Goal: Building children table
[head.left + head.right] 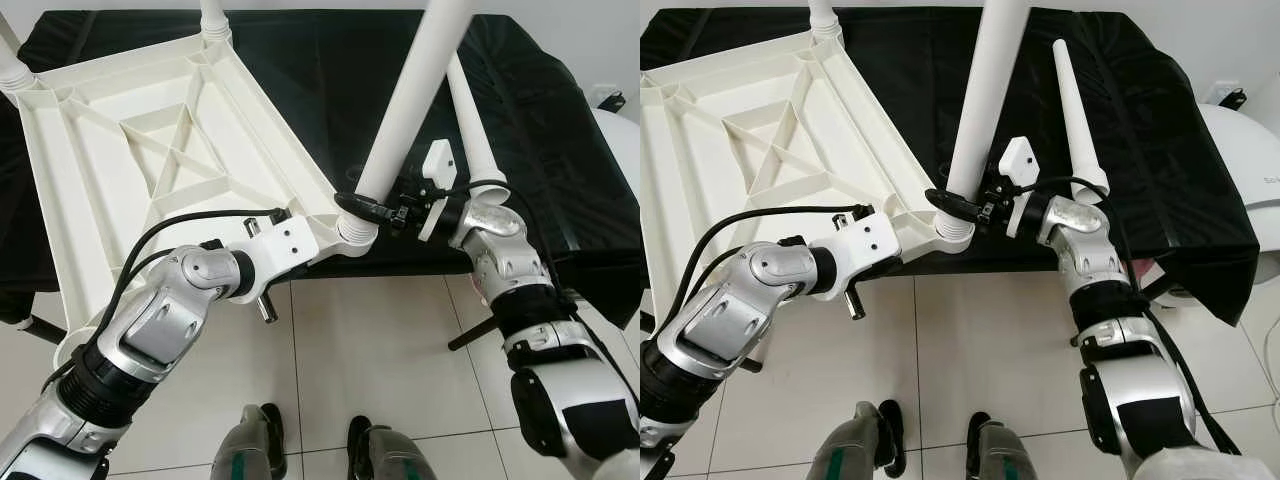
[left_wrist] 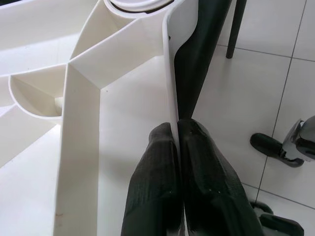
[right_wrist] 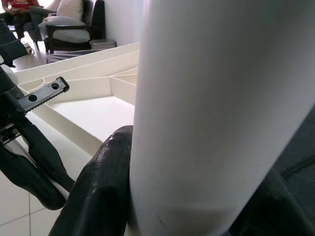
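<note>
We take the white tabletop (image 1: 150, 150), lying upside down on the black-draped worktop (image 1: 1140, 150), as our landmark. At its near rim our left hand (image 2: 176, 147) pinches the thin edge wall between closed fingers. At its near right corner a socket (image 1: 352, 228) overhangs the worktop edge, and a white leg (image 1: 415, 90) stands seated in it; our right hand (image 1: 375, 208) clamps that leg just above the socket. A loose leg (image 1: 1077, 110) lies right of the tabletop. We judge the risk is the leg tilting in its socket, or the overhanging tabletop sliding toward the tiled floor (image 1: 380, 350). Open room lies over the floor, by our feet
</note>
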Tool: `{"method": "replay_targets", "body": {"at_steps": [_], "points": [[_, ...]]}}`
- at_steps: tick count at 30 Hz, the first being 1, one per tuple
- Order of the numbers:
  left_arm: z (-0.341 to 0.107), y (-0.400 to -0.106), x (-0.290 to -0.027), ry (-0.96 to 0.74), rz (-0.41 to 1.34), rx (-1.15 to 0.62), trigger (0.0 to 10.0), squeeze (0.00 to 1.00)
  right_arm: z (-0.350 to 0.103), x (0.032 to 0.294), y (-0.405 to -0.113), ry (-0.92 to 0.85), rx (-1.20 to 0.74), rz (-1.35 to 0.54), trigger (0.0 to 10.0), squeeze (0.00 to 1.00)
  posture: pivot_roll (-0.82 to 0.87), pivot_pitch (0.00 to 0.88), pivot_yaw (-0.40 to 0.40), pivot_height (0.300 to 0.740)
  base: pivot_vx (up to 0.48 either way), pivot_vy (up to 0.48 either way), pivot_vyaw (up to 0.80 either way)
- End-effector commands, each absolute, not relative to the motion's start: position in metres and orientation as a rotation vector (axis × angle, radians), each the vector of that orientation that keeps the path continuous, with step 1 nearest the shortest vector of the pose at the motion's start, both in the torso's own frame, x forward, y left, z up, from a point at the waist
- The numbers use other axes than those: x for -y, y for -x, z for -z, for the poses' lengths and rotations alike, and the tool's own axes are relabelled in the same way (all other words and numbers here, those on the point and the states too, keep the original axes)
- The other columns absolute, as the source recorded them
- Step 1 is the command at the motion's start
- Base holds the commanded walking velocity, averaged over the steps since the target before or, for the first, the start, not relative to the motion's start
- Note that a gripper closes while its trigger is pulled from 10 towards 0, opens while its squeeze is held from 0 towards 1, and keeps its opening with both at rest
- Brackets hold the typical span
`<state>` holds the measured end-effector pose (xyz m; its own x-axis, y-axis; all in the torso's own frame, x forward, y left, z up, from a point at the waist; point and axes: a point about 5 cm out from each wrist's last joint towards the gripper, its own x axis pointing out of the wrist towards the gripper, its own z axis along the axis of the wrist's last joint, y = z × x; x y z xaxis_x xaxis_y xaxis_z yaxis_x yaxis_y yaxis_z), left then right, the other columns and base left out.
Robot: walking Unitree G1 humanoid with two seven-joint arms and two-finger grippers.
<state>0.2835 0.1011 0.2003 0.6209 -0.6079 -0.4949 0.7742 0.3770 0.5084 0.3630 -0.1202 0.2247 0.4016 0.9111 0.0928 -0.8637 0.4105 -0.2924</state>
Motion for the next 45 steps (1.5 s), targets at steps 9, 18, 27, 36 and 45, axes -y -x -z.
{"method": "replay_targets", "body": {"at_steps": [9, 18, 27, 36, 45], "points": [[-0.215, -0.284, -0.092, -0.802, 0.829, -0.140, 10.0, 0.00, -0.209, 0.114, -0.365, 0.235, 0.161, -1.192, 10.0, 0.00, -0.02, 0.240, -0.047, 0.740, 0.000, 0.000, 0.00], [-0.209, -0.284, -0.092, -0.801, 0.825, -0.164, 10.0, 0.00, -0.193, 0.113, -0.358, 0.206, 0.159, -1.194, 10.0, 0.00, -0.03, 0.243, -0.038, 0.740, 0.000, 0.000, 0.00], [-0.211, -0.284, -0.089, -0.803, 0.835, -0.158, 10.0, 0.00, -0.178, 0.115, -0.353, 0.173, 0.144, -1.164, 10.0, 0.00, -0.03, 0.239, -0.031, 0.740, 0.000, 0.000, 0.00], [-0.211, -0.284, -0.087, -0.799, 0.841, -0.155, 10.0, 0.00, -0.172, 0.111, -0.351, 0.159, 0.144, -1.142, 10.0, 0.00, -0.03, 0.233, -0.032, 0.740, 0.000, 0.000, 0.00], [-0.211, -0.282, -0.085, -0.794, 0.844, -0.151, 10.0, 0.00, -0.172, 0.104, -0.353, 0.128, 0.117, -1.174, 10.0, 0.00, -0.03, 0.227, -0.035, 0.740, 0.000, 0.000, 0.00]]}}
